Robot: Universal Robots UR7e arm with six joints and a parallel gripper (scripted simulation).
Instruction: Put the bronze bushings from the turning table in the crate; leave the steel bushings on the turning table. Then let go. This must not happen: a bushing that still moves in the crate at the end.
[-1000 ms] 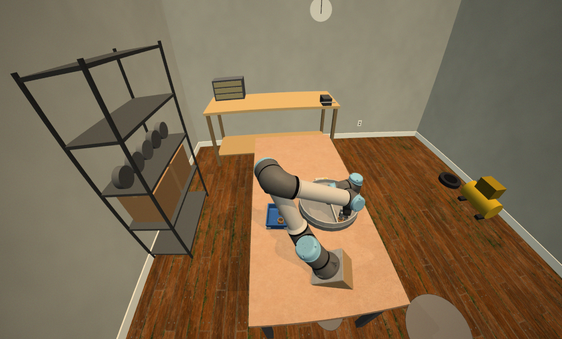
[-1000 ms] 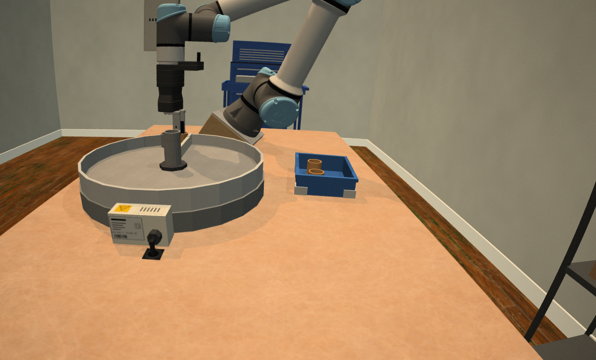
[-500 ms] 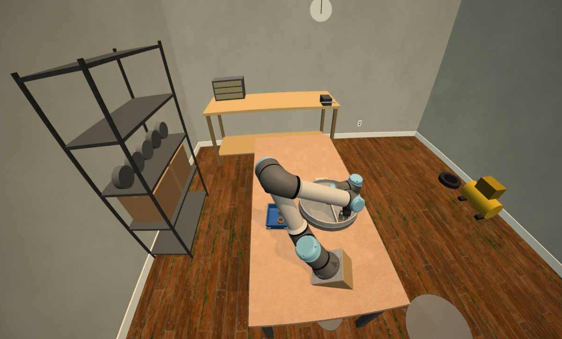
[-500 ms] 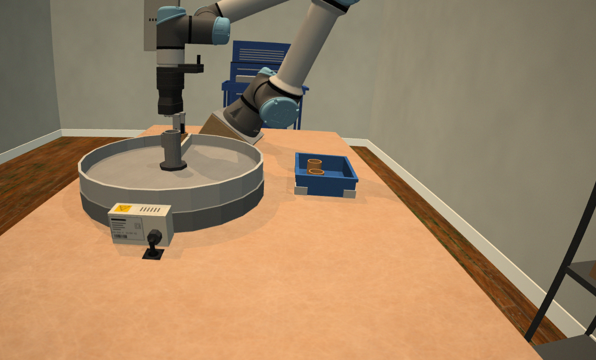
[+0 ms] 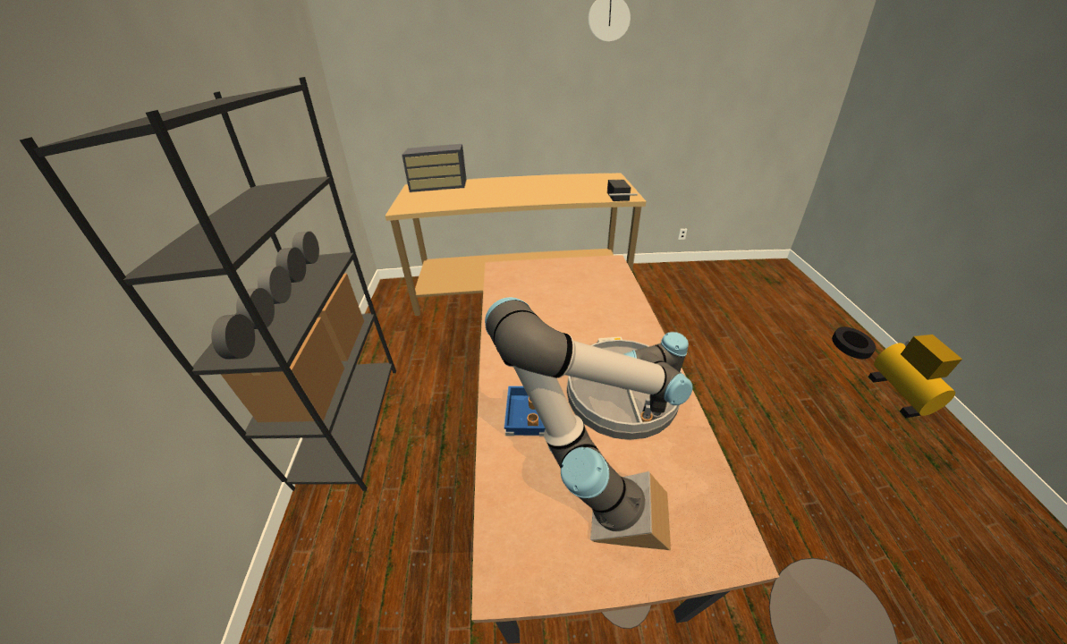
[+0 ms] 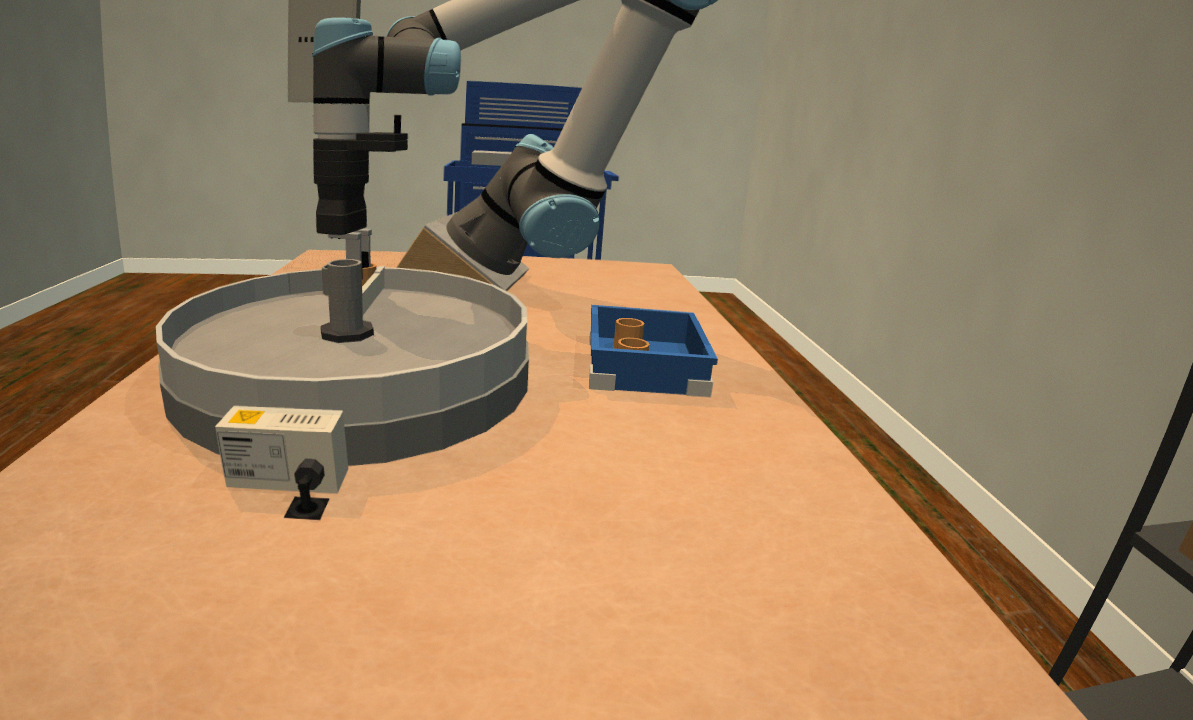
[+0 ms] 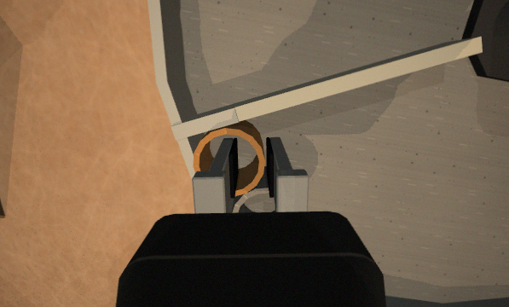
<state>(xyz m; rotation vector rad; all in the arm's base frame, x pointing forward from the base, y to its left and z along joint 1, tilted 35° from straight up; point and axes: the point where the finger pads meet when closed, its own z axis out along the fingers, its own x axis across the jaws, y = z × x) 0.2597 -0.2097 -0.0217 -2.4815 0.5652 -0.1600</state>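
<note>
Bronze bushing [image 7: 237,147] upright on turning table [image 6: 457,358], in the corner where the pale divider bar [image 7: 344,81] meets the rim, touching or just beside both. Steel bushing [image 7: 254,204] just beside it, mostly hidden under the gripper body. Gripper [image 7: 251,164] pointed straight down above the bronze bushing, fingers partly open and holding nothing: one fingertip over the bore, the other over the outer side of the ring wall. Whether the tips have dropped below the bushing's top edge cannot be told. Central post [image 6: 346,300] upright at the middle of the turning table, well apart from the gripper. Crate [image 6: 654,351] on the table [image 6: 582,555] beside the turning table, containing two bronze bushings [image 6: 630,333], one upright and one lower at the front. Control box [image 6: 280,445] against the near side of the turning table's base.
</note>
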